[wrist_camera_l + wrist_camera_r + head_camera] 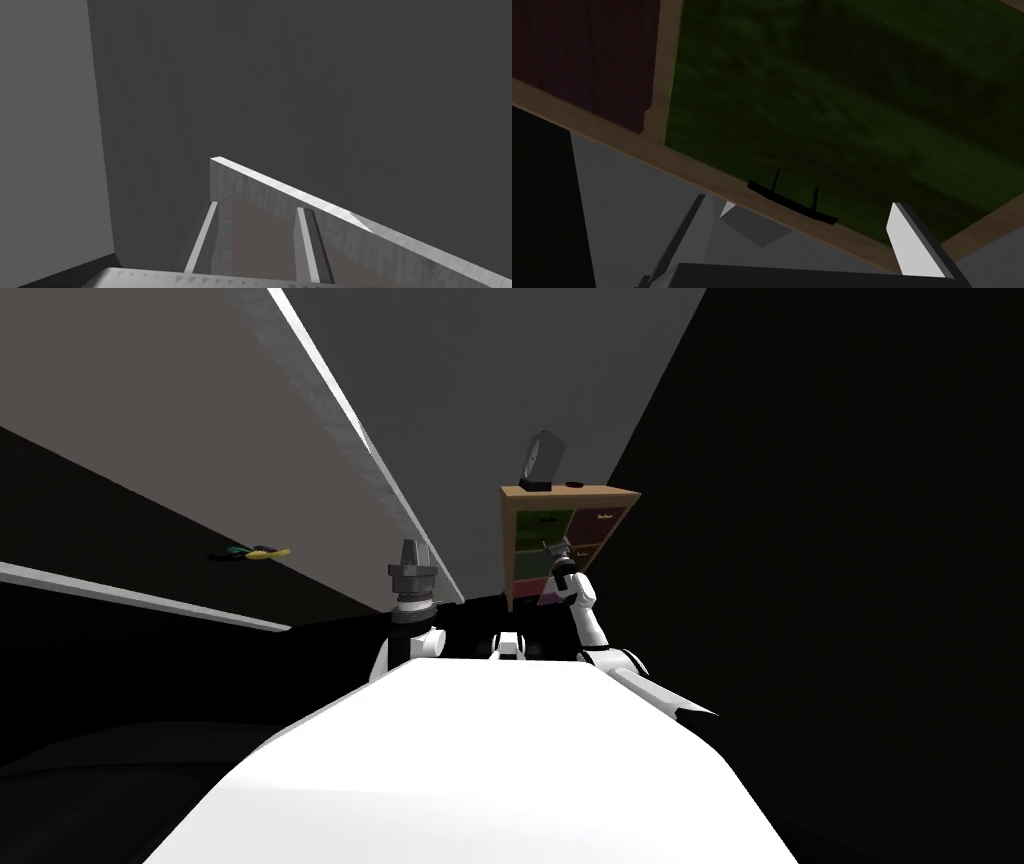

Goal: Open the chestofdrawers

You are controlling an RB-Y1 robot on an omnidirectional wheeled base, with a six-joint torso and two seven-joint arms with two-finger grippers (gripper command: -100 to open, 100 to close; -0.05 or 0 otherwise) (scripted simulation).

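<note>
- Both blades of our right gripper (798, 202) stood wide apart and empty, with the black handle (792, 200) of the green drawer (837, 100) just ahead between them.
- The chest of drawers (570, 494) stood directly ahead of us.
- Our left gripper (258, 206) was raised, its blades apart, holding nothing.

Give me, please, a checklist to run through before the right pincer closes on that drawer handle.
1. Right pincer open: ok.
2. Thin black bar handle on the dark green drawer front lined up with the gap between the fingers: ok.
3. Fingertips reaching past the handle: cannot tell.
4. Handle crosswise to the grip: probably not ok, it runs nearly along the gap.
5. Left pincer away from the brown wooden chest of drawers: ok, raised off to its side, open.
</note>
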